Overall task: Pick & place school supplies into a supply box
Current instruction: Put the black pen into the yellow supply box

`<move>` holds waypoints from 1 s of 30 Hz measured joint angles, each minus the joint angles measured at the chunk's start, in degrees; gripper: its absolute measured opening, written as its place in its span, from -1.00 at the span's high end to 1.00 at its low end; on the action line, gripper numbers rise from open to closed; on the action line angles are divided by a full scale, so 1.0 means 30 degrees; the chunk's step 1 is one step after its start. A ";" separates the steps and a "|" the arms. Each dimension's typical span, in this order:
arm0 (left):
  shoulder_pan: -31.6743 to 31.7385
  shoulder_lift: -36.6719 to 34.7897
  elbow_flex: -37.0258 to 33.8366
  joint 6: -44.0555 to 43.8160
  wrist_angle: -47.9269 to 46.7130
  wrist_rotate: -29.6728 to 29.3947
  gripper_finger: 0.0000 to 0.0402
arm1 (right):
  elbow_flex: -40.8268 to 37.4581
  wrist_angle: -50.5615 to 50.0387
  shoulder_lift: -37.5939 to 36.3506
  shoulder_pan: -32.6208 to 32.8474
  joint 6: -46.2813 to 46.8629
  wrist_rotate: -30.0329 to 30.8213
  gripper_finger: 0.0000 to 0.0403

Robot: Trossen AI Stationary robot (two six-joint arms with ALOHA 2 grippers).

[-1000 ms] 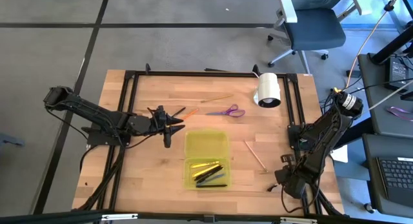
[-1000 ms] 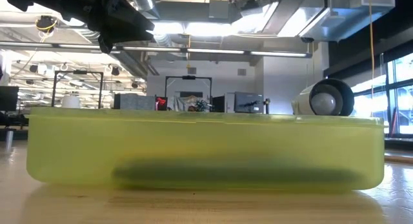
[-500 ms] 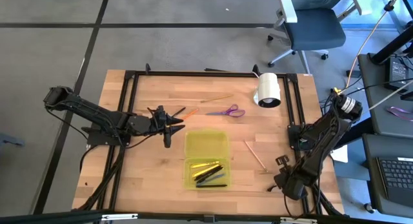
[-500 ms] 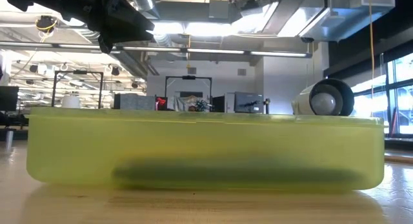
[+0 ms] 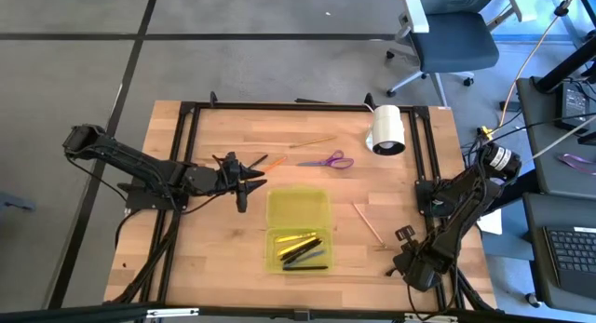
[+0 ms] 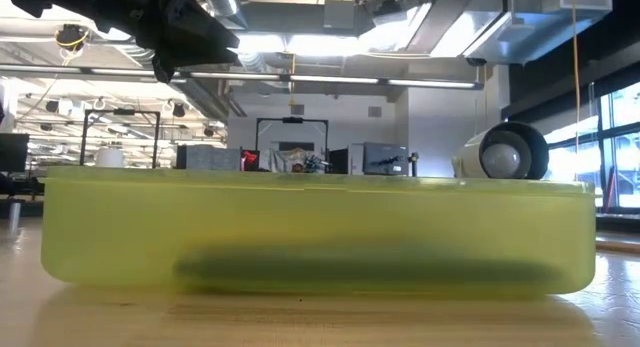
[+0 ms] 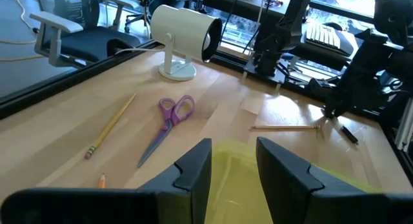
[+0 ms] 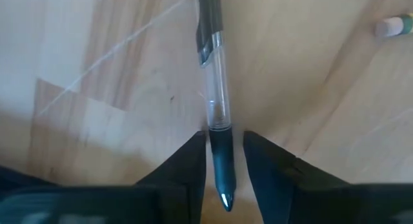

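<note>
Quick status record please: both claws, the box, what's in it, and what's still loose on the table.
left claw: open, empty, hovering at the box's far-left corner
right claw: low at the table's near right, fingers astride a clear pen, not closed on it
supply box: open flat, mid-table
in box: several pens and pencils in the near half; far half bare
loose: purple scissors, yellow pencil, wood-coloured pencil
other: white lamp, far right

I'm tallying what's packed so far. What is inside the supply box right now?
In the supply box, the near half holds several pens and pencils, yellow and black among them. The far half looks empty. Overlap hides their exact number, and the low view shows only a dark blur through the wall.
</note>
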 joint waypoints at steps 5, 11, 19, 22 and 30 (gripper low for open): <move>0.0000 0.0000 0.0000 -0.0010 -0.0007 -0.0020 0.42 | -0.0015 -0.0159 0.0029 -0.0006 -0.0100 0.0078 0.68; 0.0000 0.0000 0.0000 0.0006 -0.0007 -0.0277 0.42 | 0.0015 -0.0177 0.0040 -0.0001 0.0143 0.0095 0.82; 0.0000 0.0000 0.0000 0.0002 -0.0007 -0.0299 0.42 | 0.0766 -0.0667 -0.0126 0.0021 0.1012 0.0504 0.79; 0.0000 -0.0001 0.0000 0.0009 -0.0007 -0.0306 0.42 | 0.1117 -0.0507 -0.0540 0.0001 0.1012 0.0360 0.82; 0.0000 0.0000 0.0000 -0.0005 -0.0151 -0.0291 0.42 | 0.2087 -0.0664 -0.1582 -0.0620 0.1552 0.1771 0.80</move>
